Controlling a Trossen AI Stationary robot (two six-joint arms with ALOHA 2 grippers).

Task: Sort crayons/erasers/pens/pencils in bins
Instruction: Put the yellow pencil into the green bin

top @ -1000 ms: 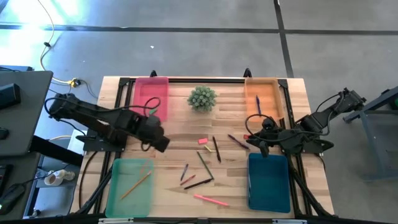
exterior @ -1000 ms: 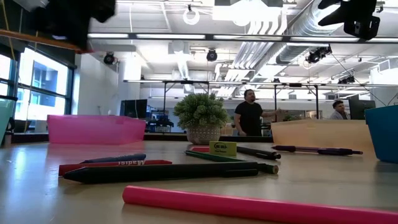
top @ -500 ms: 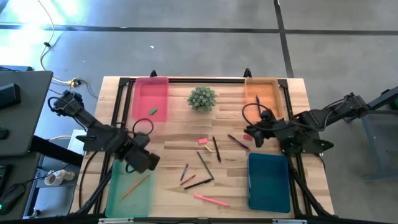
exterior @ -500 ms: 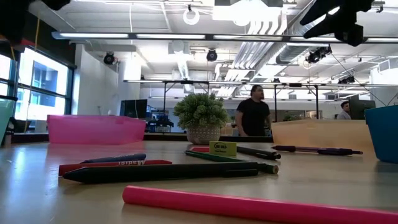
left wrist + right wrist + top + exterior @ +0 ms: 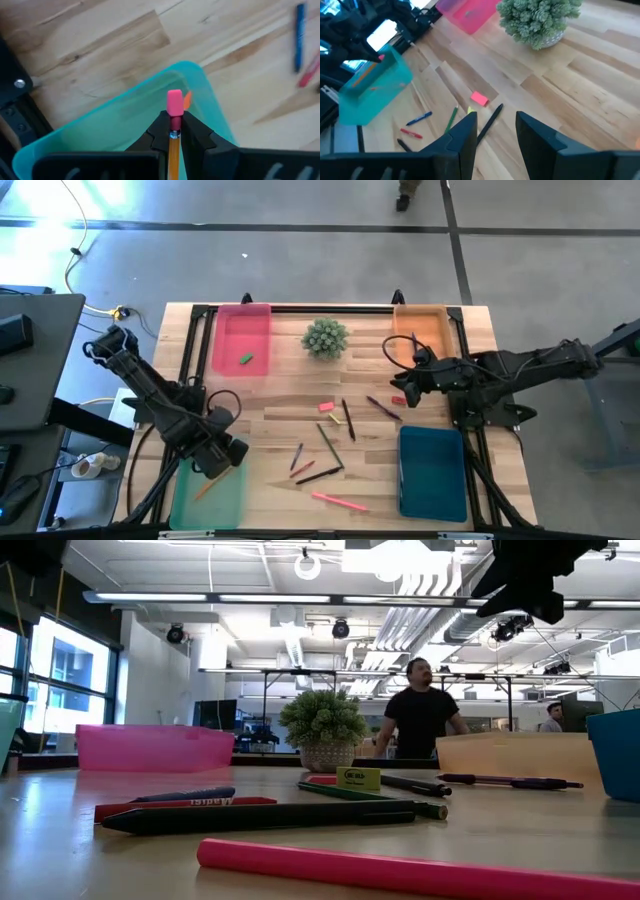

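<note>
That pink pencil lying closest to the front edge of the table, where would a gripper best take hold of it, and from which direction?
Probably at mid-length, coming straight down from above. The pink pencil lies flat on the table, so only its sides offer grip. It is long and thin, so a middle hold should keep it balanced. Its slant means the fingers should turn to close across it. No neighbour crowds it.

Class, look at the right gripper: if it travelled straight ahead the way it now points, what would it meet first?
Probably the dark pen on the table, right beyond the open right gripper; the pink eraser lies just past it. Depth is hard to judge, so bare wood might come first.
</note>
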